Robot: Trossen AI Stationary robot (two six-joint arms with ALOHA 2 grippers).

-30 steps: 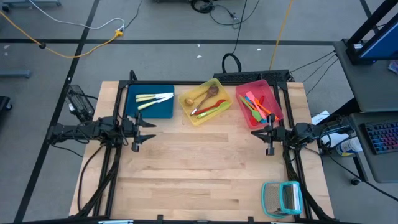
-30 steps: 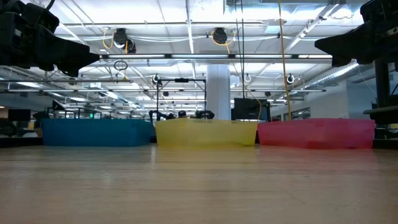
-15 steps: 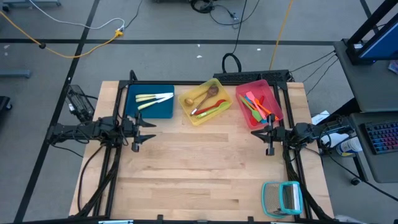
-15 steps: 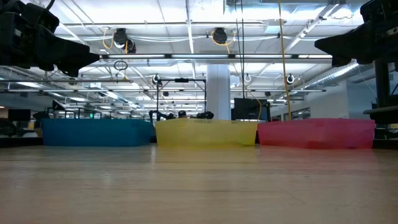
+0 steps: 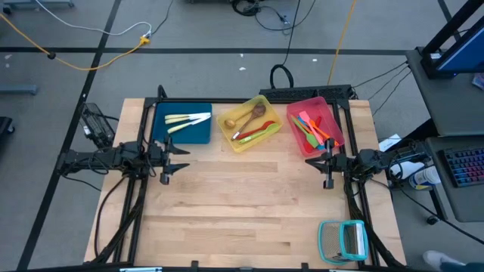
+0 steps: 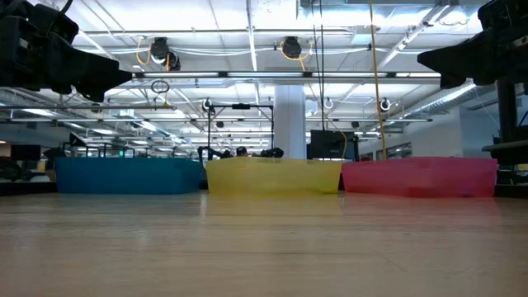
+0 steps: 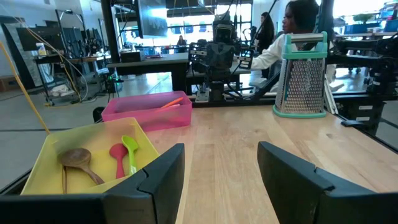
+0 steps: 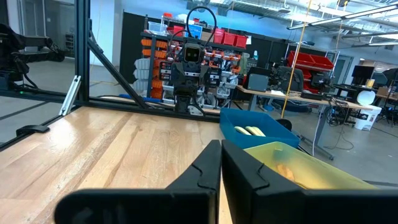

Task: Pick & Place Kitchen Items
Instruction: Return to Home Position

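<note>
Pale-handled cutlery lies in the blue tray. Wooden spoons and red and green utensils lie in the yellow tray; they also show in the left wrist view. Orange, green and blue spatulas lie in the pink tray. My left gripper hovers open at the table's left edge, near the blue tray. My right gripper hovers shut at the right edge, near the pink tray. Both are empty.
A teal-framed grater rack stands at the near right corner of the wooden table; it also shows in the left wrist view. The three trays line the far edge. A person sits beyond the table's right side.
</note>
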